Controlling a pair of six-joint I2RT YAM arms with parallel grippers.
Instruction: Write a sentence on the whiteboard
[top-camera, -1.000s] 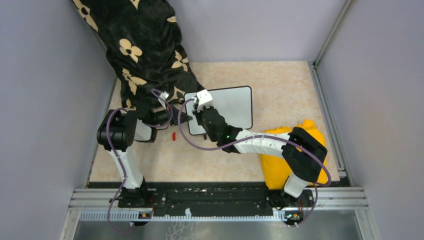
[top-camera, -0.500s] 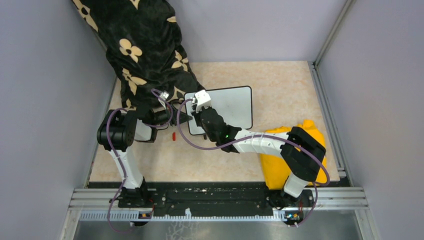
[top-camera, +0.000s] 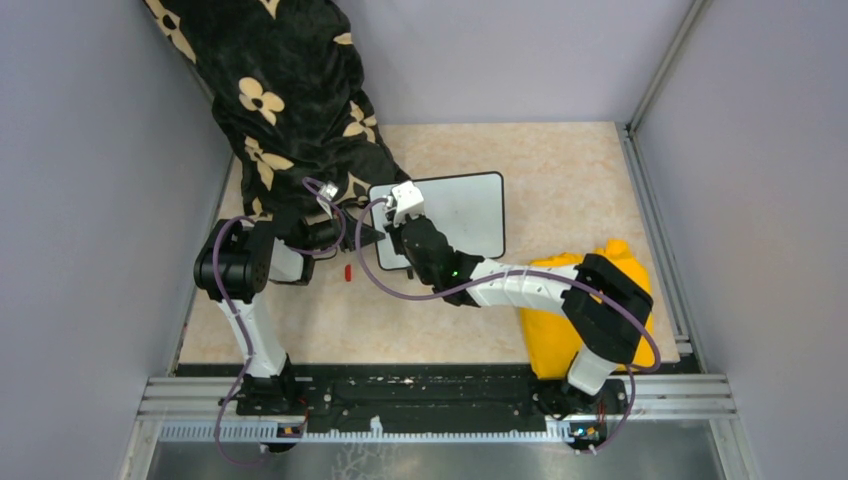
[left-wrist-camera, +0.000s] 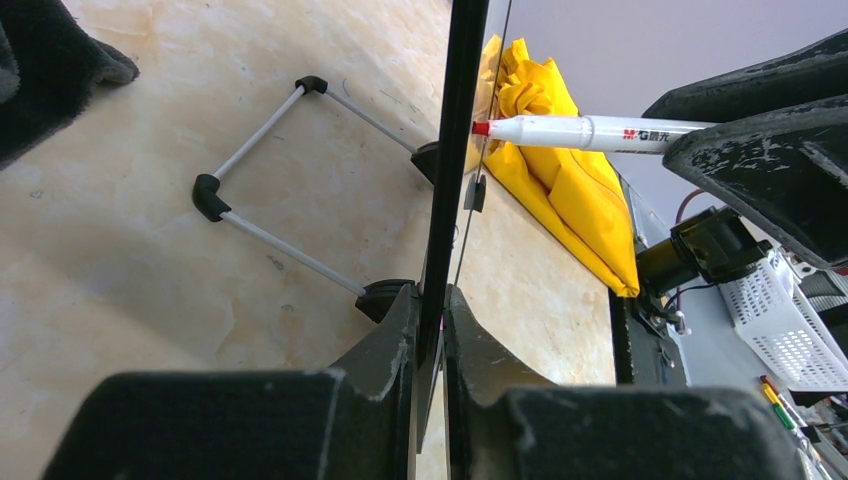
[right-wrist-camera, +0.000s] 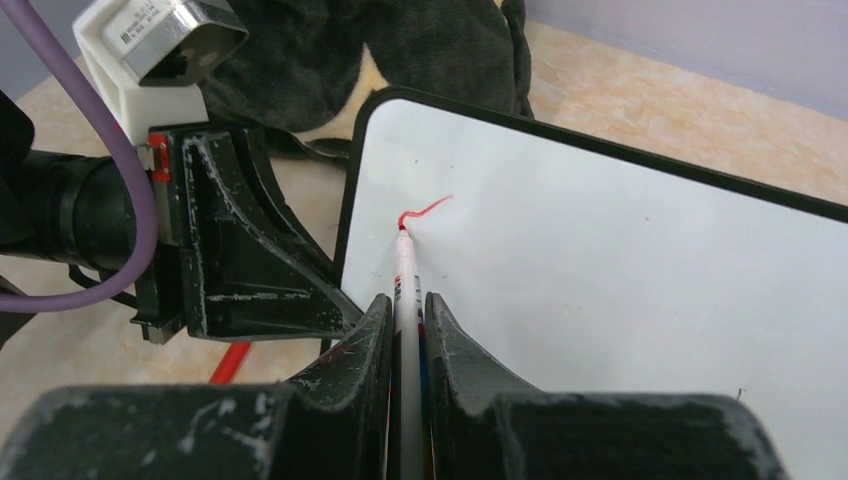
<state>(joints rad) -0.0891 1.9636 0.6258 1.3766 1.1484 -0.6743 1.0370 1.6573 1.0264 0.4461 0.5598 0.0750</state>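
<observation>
The whiteboard (top-camera: 465, 210) stands tilted on the table, and my left gripper (top-camera: 366, 236) is shut on its left edge. In the left wrist view the black frame (left-wrist-camera: 455, 150) runs up between the closed fingers (left-wrist-camera: 432, 310). My right gripper (right-wrist-camera: 407, 305) is shut on a white marker (right-wrist-camera: 405, 265). The marker's red tip touches the board's upper left corner. Of the sentence, only a short curved red stroke (right-wrist-camera: 425, 211) shows on the white surface (right-wrist-camera: 620, 300). The left wrist view shows the marker (left-wrist-camera: 580, 131) meeting the board from the right.
A yellow cloth (top-camera: 545, 335) lies near the right arm's base. A black cloth with cream flowers (top-camera: 290, 100) drapes over the back left. A small red cap (top-camera: 348, 272) lies on the table below the left gripper. The board's wire stand (left-wrist-camera: 260, 190) rests behind it.
My right gripper with the marker has shifted very slightly over the board's left part. The left arm and the board have not moved.
</observation>
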